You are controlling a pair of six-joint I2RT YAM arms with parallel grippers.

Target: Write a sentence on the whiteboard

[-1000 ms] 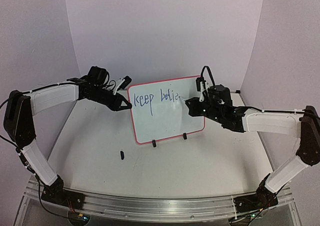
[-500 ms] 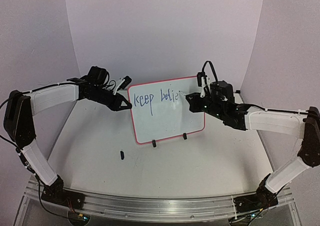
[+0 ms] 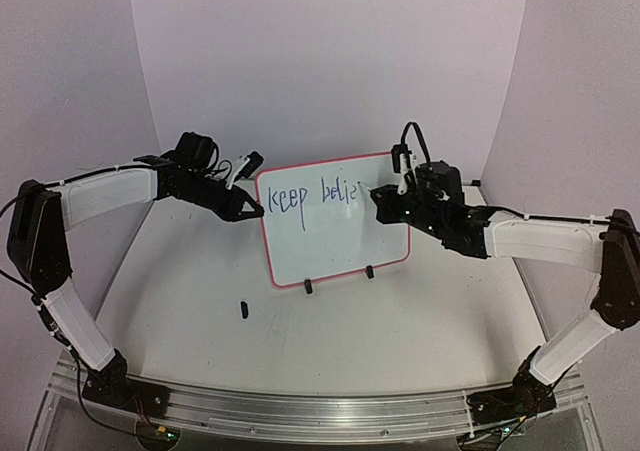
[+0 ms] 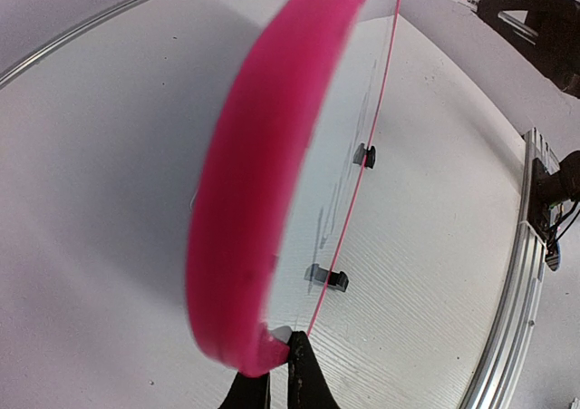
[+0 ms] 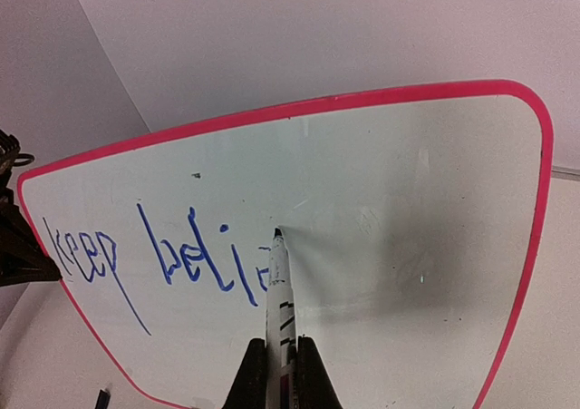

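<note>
On the table, left fingers pinch the whiteboard edge; right fingers clamp a marker against it.

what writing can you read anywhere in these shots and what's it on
"keep": first word of the blue sentence, handwritten on the whiteboard.
"beli": unfinished second word on the same line; one more stroke sits partly behind the tip of the marker.
Black print on the marker barrel: too blurred to read.
No other text shows in any view.
</note>
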